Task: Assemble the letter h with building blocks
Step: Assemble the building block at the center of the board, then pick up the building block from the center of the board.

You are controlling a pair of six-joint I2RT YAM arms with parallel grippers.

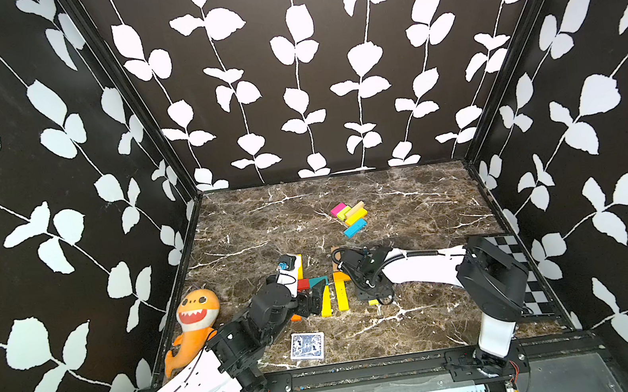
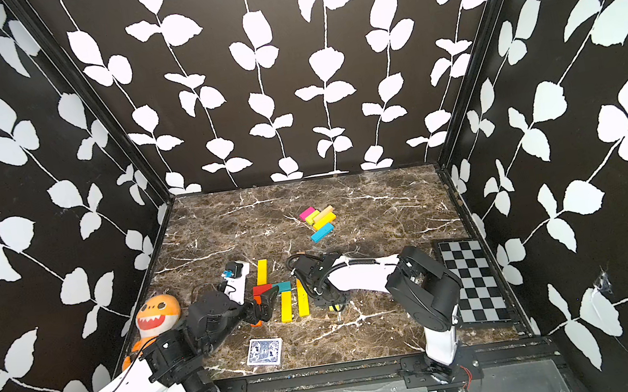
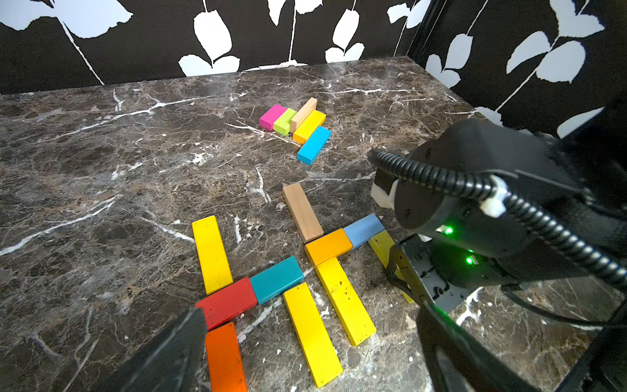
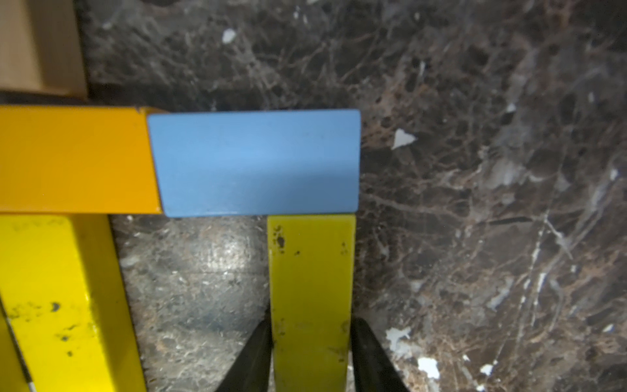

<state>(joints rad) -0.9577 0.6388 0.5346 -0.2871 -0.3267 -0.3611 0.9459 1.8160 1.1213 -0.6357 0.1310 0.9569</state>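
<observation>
Gripper R (image 4: 310, 321) straddles yellow block (image 4: 310, 264) — grip unclear; gripper L (image 3: 310, 309) spread wide.

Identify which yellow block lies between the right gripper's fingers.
The yellow block butting end-on against the light blue block; the right gripper straddles it. The other yellow blocks lie clear of that gripper.

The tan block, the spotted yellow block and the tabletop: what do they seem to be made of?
Tan block: probably bare wood; matte, with faint grain lines. Yellow block: likely the same wood under glossy paint, chipped in dark specks. Tabletop: looks like brown marble with white veins and a slight sheen; it could equally be a printed laminate.
</observation>
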